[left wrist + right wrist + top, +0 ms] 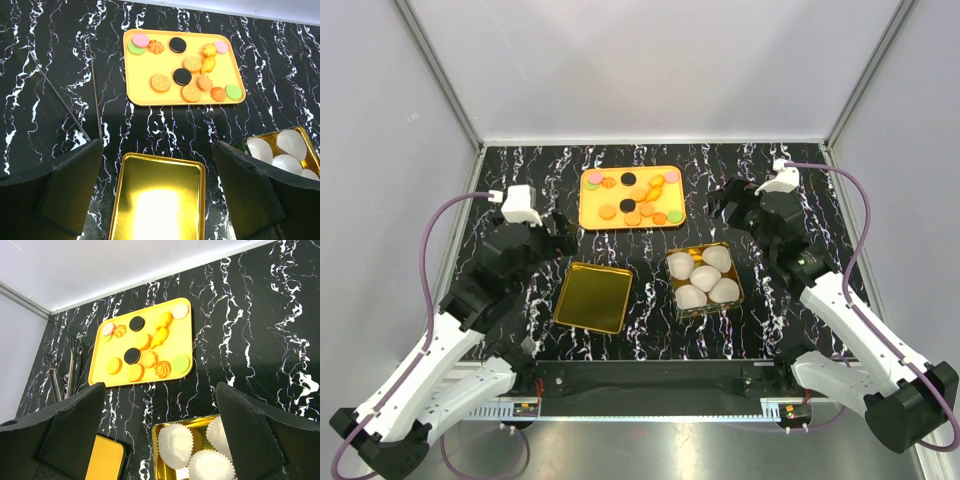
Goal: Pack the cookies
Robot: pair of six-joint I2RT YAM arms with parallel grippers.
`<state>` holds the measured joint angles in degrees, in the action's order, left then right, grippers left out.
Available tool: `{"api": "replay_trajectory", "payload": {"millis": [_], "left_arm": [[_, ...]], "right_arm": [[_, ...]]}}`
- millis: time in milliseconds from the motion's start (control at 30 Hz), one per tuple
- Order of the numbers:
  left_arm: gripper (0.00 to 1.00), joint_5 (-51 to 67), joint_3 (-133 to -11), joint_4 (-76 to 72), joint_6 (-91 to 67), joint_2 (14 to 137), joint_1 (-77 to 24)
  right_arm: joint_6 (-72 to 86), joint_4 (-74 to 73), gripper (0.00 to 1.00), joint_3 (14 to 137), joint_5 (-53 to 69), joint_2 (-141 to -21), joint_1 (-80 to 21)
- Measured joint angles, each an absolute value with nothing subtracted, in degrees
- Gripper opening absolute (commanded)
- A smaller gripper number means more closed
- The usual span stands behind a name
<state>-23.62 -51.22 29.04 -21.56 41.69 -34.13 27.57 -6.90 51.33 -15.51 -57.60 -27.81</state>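
Note:
The cookies (632, 197) lie on a yellow tray (590, 200) at the back middle of the table: mostly orange discs, two black, some pink and green. They also show in the left wrist view (182, 76) and the right wrist view (132, 356). A gold tin (700, 247) holds several white paper cups (705, 278). Its gold lid (593, 297) lies to the left. My left gripper (558, 235) is open and empty, above the lid's far edge (157, 150). My right gripper (730, 200) is open and empty, above the tin's far side (160, 390).
Thin metal tongs (75, 95) lie on the black marbled table left of the tray, and show in the right wrist view too (62, 372). White walls with metal rails close the back and sides.

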Motion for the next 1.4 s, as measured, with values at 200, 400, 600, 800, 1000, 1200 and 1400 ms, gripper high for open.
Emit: {"api": "replay_trajectory", "payload": {"millis": [200, 400, 600, 800, 1000, 1200, 1400], "left_arm": [[0.99, -24.7, -51.2, 29.1, -22.9, 43.0, -34.1], [0.99, -28.6, -52.8, 31.7, -27.4, 47.4, -34.1], [0.99, -33.7, -53.7, 33.0, -35.6, 55.5, -34.1], [0.99, -34.6, -51.5, 29.9, -38.9, 63.4, -28.4], [0.99, -27.9, -47.4, 23.0, -36.6, 71.0, -16.4], [0.99, -21.2, -49.2, 17.6, -32.9, 83.7, -11.6], [0.99, -17.9, -53.4, 16.0, -31.3, 93.5, -9.3]], "right_arm": [[26.9, -8.9, 1.00, 51.4, -15.5, -56.8, -27.8], [26.3, -11.4, 1.00, 51.8, -12.7, -56.8, -27.8], [26.3, -12.4, 1.00, 52.7, -7.6, -57.2, -27.8], [26.3, -13.7, 1.00, 52.9, -2.9, -57.5, -27.8], [26.4, -15.1, 1.00, 52.9, 0.4, -57.5, -27.8], [26.6, -15.4, 1.00, 52.9, 2.8, -57.5, -27.8], [26.8, -15.3, 1.00, 52.9, 4.8, -57.7, -27.8]]}}
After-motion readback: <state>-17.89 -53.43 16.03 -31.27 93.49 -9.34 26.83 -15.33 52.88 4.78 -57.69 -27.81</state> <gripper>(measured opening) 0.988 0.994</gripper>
